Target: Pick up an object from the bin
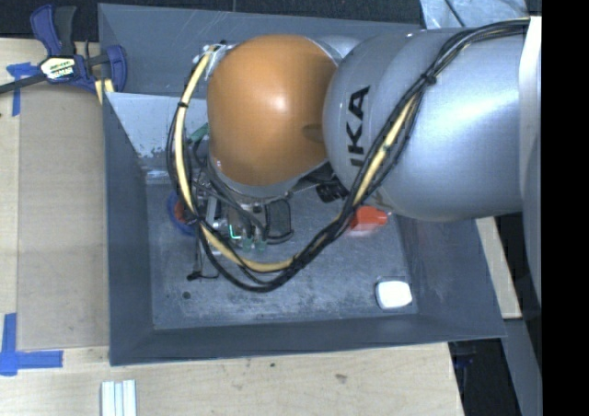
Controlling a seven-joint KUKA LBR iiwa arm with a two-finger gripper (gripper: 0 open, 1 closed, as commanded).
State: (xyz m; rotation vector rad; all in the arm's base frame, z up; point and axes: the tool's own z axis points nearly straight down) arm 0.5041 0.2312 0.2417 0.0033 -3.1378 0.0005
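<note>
the pincer (241, 228) is low in the left half of the bin (129, 248), beside a blue thing (175, 210); whether it is open i cannot tell.

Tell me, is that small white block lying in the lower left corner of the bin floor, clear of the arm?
Not quite. The small white block lies in the lower right corner of the bin floor, not the lower left. The camera view shows it there, clear of the arm, just as you said.
</note>
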